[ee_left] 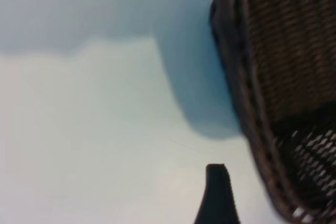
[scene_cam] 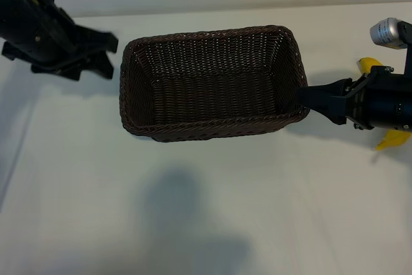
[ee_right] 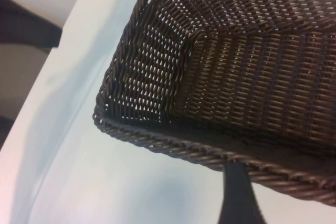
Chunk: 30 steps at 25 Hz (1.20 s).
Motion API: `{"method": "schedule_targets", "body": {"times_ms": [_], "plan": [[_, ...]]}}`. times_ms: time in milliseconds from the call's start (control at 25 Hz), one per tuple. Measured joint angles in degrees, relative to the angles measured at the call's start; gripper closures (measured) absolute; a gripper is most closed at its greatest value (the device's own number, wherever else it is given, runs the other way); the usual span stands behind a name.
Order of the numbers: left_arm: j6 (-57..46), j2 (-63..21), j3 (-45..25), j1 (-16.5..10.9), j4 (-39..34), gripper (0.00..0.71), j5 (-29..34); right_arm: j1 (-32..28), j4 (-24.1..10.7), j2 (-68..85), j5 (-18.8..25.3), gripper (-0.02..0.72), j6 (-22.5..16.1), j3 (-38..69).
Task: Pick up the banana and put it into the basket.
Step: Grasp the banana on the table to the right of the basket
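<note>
While the right gripper (scene_cam: 308, 99) hovers part open by the dark woven wicker basket's (scene_cam: 209, 37) rim, its arm hides most of the yellow banana (scene_cam: 369, 65); left gripper (scene_cam: 106, 53) spread, beside the basket's left end.

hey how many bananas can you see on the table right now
1. The banana lies on the table right of the basket, mostly hidden under the right arm, with only its two yellow ends showing. The basket holds none; more could be hidden behind that arm.

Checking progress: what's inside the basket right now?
Nothing: the basket shows only bare weave. The banana lies outside, mostly hidden under the right arm, whose right gripper hovers part open by the basket's end wall.
</note>
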<state>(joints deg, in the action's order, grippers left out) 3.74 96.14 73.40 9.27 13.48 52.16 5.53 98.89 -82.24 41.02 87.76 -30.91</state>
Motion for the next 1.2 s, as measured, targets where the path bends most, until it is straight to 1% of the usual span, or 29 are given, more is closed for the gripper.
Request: {"method": "schedule_targets", "body": {"times_ms": [240, 320, 520, 680, 840, 1200], "plan": [[-2.5, 0.0, 0.0, 0.0, -9.1, 0.136, 8.3, 0.0, 0.0, 0.0, 0.0, 0.259, 0.0, 0.0], [-3.7, 0.0, 0.0, 0.0, -11.2, 0.136, 10.0, 0.0, 0.0, 0.0, 0.0, 0.259, 0.0, 0.0], [-4.4, -1.3, 0.0, 0.0, -12.5, 0.136, 10.8, 0.0, 0.0, 0.0, -0.1, 0.259, 0.0, 0.0], [-4.5, -6.5, -1.8, 0.0, -12.5, 0.136, 10.7, 0.0, 0.0, 0.0, -0.1, 0.259, 0.0, 0.0], [-4.5, -13.6, -7.9, 0.0, -12.6, 0.136, 9.5, 0.0, 0.0, 0.0, -0.1, 0.259, 0.0, 0.0], [-5.6, -33.7, -26.8, 0.0, -12.6, 0.136, 7.0, 0.0, 0.0, 0.0, -0.1, 0.259, 0.4, 0.0]]}}
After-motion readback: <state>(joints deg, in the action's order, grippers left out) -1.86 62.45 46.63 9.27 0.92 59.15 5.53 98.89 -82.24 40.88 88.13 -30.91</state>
